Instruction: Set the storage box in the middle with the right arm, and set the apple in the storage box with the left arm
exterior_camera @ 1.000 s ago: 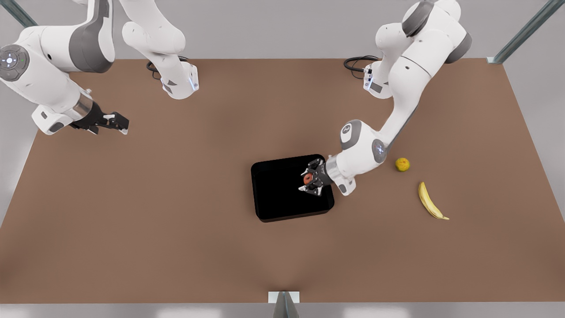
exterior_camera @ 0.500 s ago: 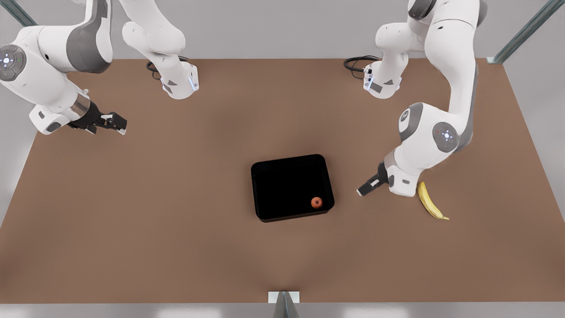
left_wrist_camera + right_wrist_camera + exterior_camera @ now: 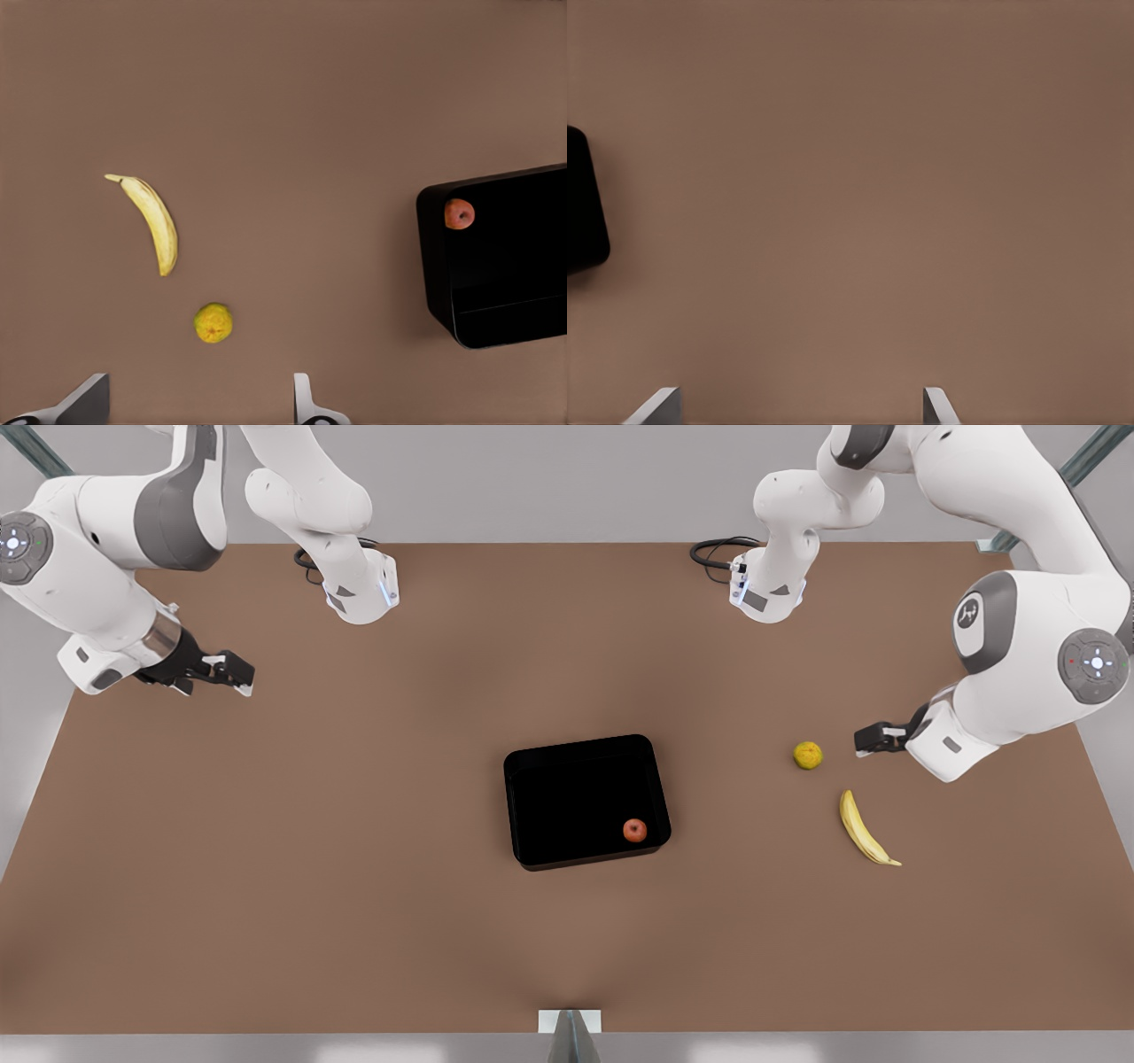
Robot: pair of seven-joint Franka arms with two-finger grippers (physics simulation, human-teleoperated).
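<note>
With the apple (image 3: 634, 830) lying in the storage box (image 3: 532, 759) mid-table, the left tool (image 3: 873, 739) and right tool (image 3: 232, 672), both spread and empty, seemingly need only park.

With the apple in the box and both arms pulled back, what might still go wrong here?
1. The apple sits in a corner of the storage box; a nudge might roll it.
2. The left end effector, open, hovers close to the yellow fruit and might knock it.
3. The right end effector waits far off, open: little risk.
</note>
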